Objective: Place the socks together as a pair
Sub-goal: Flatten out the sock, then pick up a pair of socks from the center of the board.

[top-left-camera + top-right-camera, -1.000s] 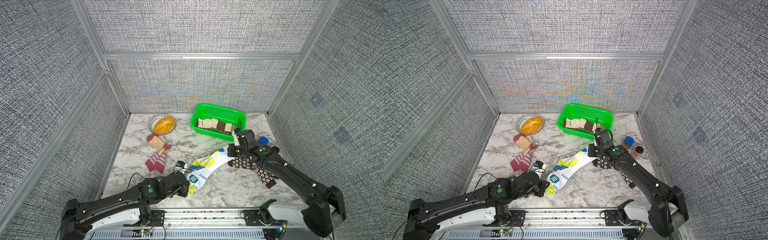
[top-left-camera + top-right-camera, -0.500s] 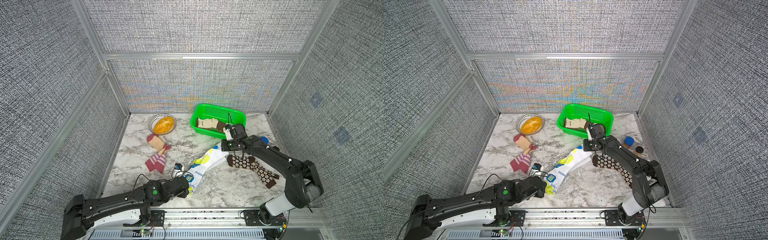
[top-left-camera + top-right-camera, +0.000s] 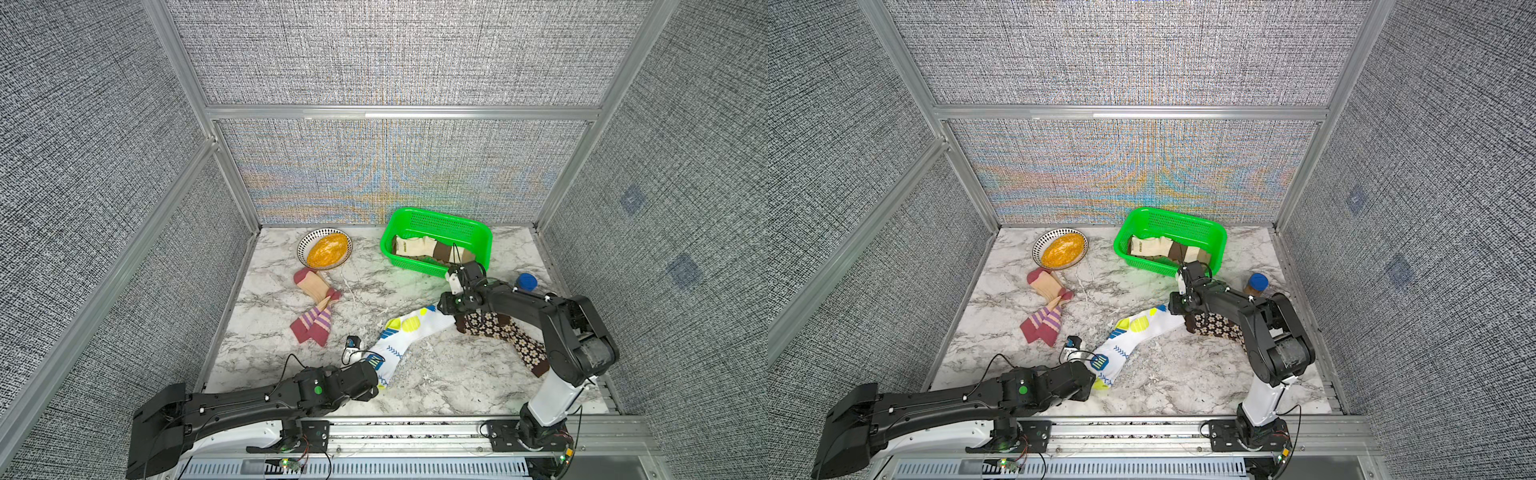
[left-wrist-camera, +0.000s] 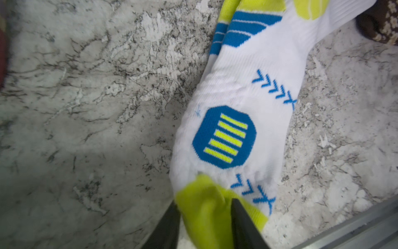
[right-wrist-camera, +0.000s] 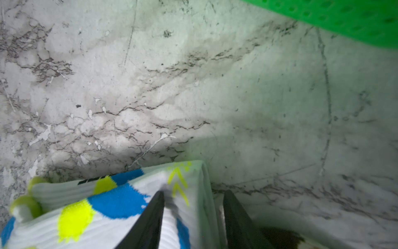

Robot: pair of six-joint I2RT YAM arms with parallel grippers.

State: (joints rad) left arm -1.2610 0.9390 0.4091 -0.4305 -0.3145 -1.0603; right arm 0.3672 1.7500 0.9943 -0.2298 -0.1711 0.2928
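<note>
1. Our left arm lies low and stretched along the front rail. Its wrist sits at the toe end of the white socks with lime spots.
2. The left gripper has its jaws standing apart. The lime toe bunches between them and brushes both fingers, and we see no pinch.
3. The maroon-peach socks lie left of the white ones, with bare marble between.
4. The white socks lie stacked one on the other, slanting across the middle of the marble table. Their toes are near the front and their cuffs point right.
5. The right gripper is spread too, straddling the cuff edge.
6. Our right arm rises from the front-right base, bends, and reaches leftward over the brown daisy-print sock, which lies just beside the white cuffs.
7. The green basket, holding cream socks, stands just behind the right wrist. A blue-lidded jar is near the right wall. Open marble lies in front of the socks.
</note>
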